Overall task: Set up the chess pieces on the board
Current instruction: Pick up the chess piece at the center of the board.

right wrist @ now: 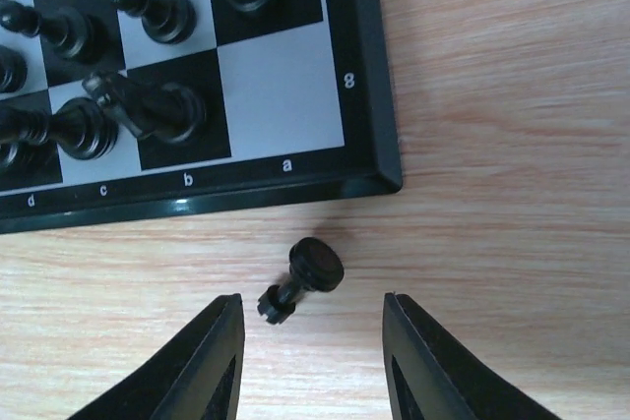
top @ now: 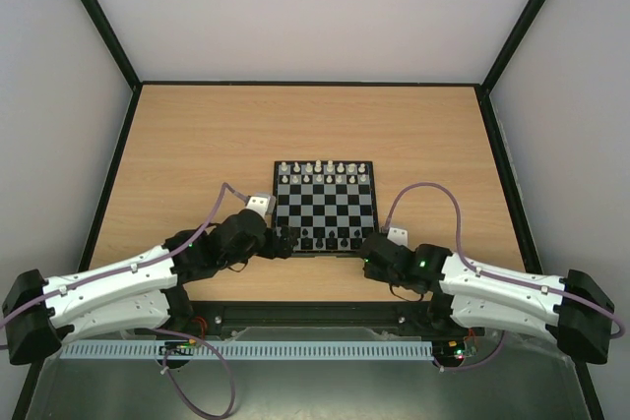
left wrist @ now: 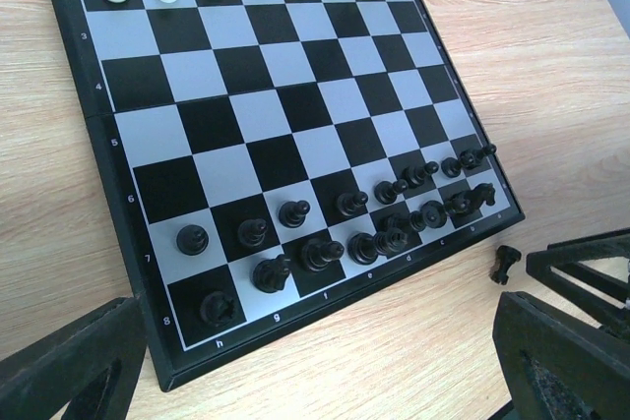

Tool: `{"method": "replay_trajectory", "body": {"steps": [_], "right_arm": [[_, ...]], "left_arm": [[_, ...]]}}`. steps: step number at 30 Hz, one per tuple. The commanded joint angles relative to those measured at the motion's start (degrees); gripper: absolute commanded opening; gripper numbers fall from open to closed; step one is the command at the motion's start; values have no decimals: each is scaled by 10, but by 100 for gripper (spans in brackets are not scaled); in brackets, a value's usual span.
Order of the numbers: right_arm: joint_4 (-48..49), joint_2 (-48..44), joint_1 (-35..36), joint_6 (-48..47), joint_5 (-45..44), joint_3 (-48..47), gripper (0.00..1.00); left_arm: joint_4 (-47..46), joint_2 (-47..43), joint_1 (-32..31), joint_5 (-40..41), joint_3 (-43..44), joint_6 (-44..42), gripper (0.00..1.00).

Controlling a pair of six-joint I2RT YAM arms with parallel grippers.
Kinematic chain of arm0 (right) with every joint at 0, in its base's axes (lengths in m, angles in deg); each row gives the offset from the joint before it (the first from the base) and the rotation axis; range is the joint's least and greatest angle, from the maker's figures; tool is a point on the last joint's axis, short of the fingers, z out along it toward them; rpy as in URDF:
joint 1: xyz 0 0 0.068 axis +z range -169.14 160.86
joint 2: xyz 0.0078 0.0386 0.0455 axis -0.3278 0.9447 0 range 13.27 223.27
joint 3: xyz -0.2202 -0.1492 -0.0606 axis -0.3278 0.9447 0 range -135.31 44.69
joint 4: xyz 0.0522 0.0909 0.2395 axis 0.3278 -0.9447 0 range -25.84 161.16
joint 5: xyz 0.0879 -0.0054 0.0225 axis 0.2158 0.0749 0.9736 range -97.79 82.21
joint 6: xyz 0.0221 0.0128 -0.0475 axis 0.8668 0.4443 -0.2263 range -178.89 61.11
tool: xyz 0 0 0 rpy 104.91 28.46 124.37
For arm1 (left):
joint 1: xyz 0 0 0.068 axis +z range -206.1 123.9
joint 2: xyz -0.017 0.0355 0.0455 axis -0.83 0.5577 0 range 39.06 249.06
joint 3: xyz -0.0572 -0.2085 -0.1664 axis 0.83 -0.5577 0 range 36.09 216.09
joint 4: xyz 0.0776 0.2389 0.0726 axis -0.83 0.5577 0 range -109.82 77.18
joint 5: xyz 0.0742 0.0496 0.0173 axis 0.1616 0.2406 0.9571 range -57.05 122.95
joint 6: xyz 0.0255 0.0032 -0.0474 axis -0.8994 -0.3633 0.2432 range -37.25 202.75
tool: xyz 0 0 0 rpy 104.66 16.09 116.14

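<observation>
Black chess piece [right wrist: 303, 280] lies tipped on wood table [right wrist: 492, 243], bottom centre of rt wrist view, just off board [right wrist: 366, 66] corner. Sq a8 above it is bare, prob its home. My right gripper [right wrist: 310, 304] is spread, straddling it w/o touching, arm stretched low. Left gripper [left wrist: 315, 366] is spread too.

One black piece [right wrist: 313, 266] lies just off the board's [right wrist: 281, 95] a8 corner.

A light wooden table [top: 197, 145] sits enclosed by plain white walls [top: 315, 7] with black frame edges.
</observation>
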Motion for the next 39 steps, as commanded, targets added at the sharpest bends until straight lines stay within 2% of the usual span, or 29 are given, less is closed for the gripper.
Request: {"method": "replay_trajectory", "body": {"steps": [1, 27, 35, 39], "right_arm": [[-7, 10, -2, 19, -52, 8, 40], [75, 81, -27, -13, 18, 31, 34], [82, 93, -28, -17, 16, 31, 26], [79, 101, -32, -22, 11, 25, 29]], "left_arm": [[-13, 14, -2, 1, 0, 1, 99], [-13, 14, -2, 2, -5, 3, 99], [-14, 16, -2, 2, -5, 2, 99], [-14, 16, -2, 1, -5, 2, 99]]}}
